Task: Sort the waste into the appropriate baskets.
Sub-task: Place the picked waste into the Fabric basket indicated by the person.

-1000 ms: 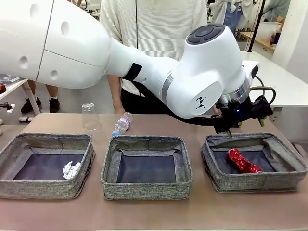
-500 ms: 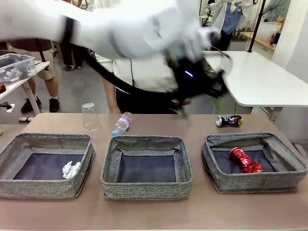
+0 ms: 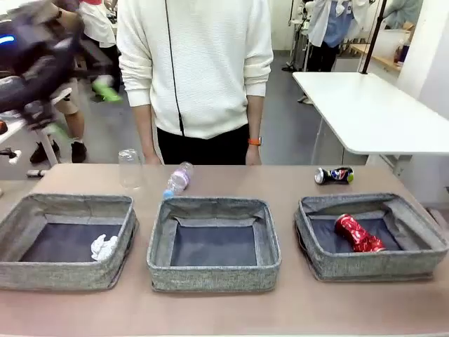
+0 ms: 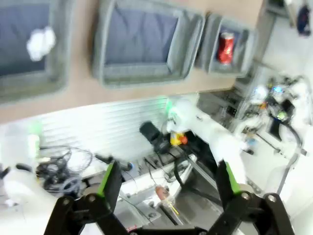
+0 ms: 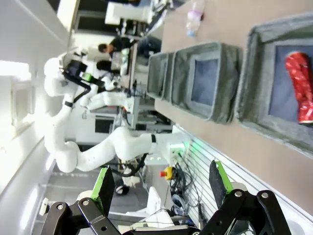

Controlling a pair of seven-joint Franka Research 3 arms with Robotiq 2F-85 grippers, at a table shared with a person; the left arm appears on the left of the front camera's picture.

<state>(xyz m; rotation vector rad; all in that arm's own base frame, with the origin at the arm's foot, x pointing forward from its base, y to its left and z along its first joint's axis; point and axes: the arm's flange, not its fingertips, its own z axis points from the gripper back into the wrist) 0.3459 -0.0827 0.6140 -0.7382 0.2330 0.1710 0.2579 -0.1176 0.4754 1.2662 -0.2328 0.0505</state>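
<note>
Left end effector released, fingers spread on nothing; crumpled white paper ball in the left basket; clear cup and blue-capped bottle on the tabletop behind; middle basket; dark-blue can behind the right basket, which holds the red can; right end effector likewise released.

The three baskets were rough grey woven cloth. The red can was shiny, crinkled metal. The bottle and cup were clear plastic. The paper ball looked crumpled and matt. The brown surface was smooth and dull.
</note>
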